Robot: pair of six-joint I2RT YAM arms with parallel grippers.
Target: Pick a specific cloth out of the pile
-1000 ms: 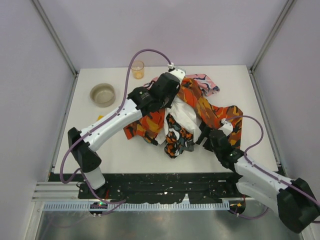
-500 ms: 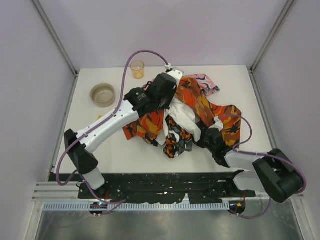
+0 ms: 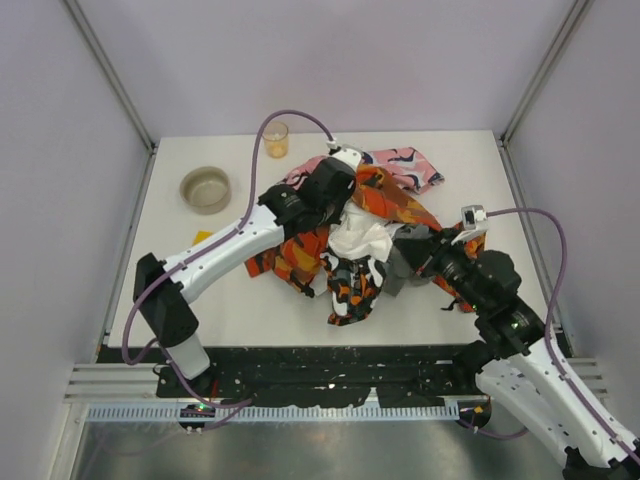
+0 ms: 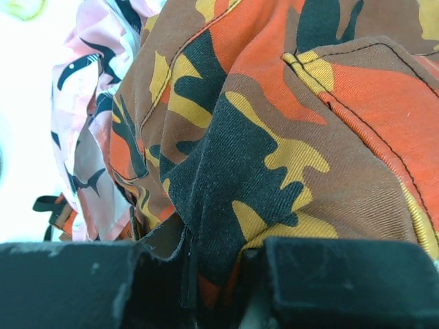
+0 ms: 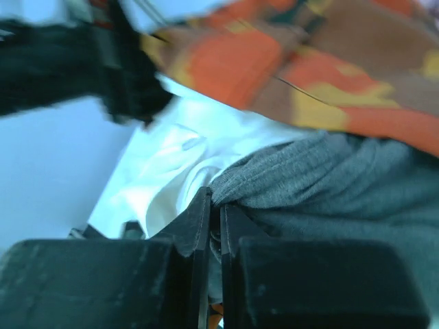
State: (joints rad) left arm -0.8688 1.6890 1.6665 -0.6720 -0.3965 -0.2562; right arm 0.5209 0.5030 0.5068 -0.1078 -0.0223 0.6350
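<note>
Grey cloth lies at the right edge of the pile, under the camo garment and touching the white cloth. Right tool is pinched tight on a fold of it. Left tool is clamped on the camo garment. White counter has a bowl and a cup at far left. Pale lilac walls, metal frame posts.

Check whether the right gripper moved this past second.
Yes. The right gripper went up, away from the pile, pinching the dark grey cloth.
</note>
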